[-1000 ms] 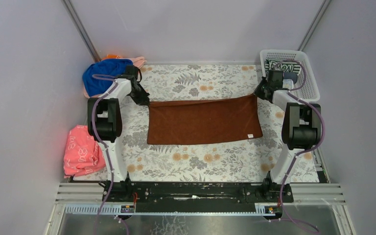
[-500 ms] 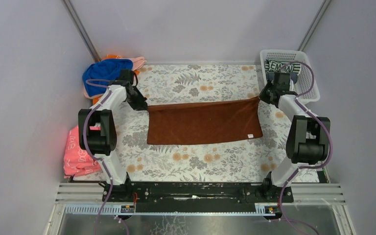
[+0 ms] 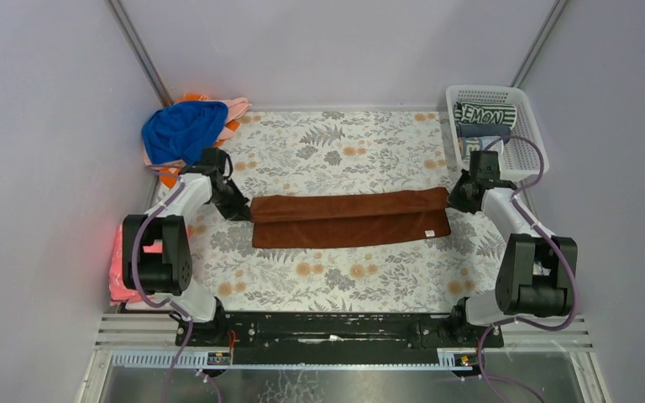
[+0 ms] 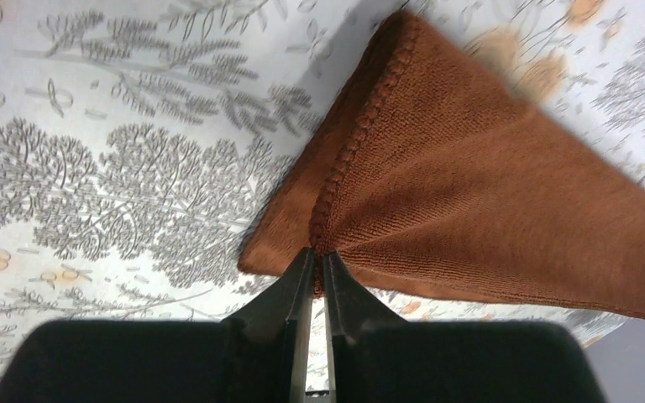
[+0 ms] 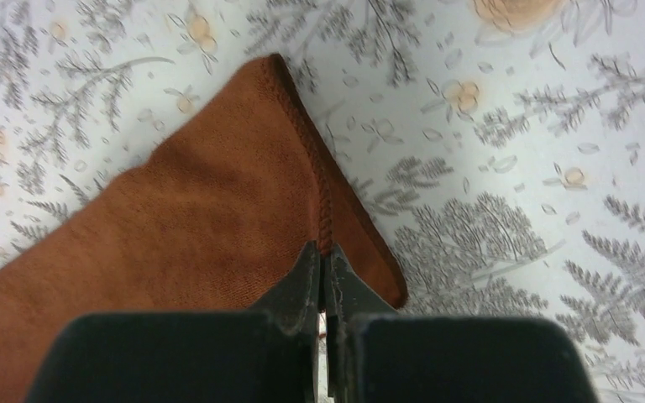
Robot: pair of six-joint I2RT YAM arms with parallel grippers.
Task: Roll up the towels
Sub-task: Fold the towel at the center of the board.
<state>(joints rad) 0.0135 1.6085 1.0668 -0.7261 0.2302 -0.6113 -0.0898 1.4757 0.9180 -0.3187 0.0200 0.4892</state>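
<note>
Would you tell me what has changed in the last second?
The left gripper and right gripper, each shut on a far corner of the brown towel, drew that edge toward the robot, folding it lengthwise. Its near edge, the blue towel and basket stayed put.

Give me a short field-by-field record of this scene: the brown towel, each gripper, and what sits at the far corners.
brown towel: doubled over into a long band, mid-table
left gripper: shut on the brown towel's left corner
right gripper: shut on its right corner
blue towel: heaped on orange and pink cloths, far left corner
basket: far right corner, striped lettered cloth inside
</note>
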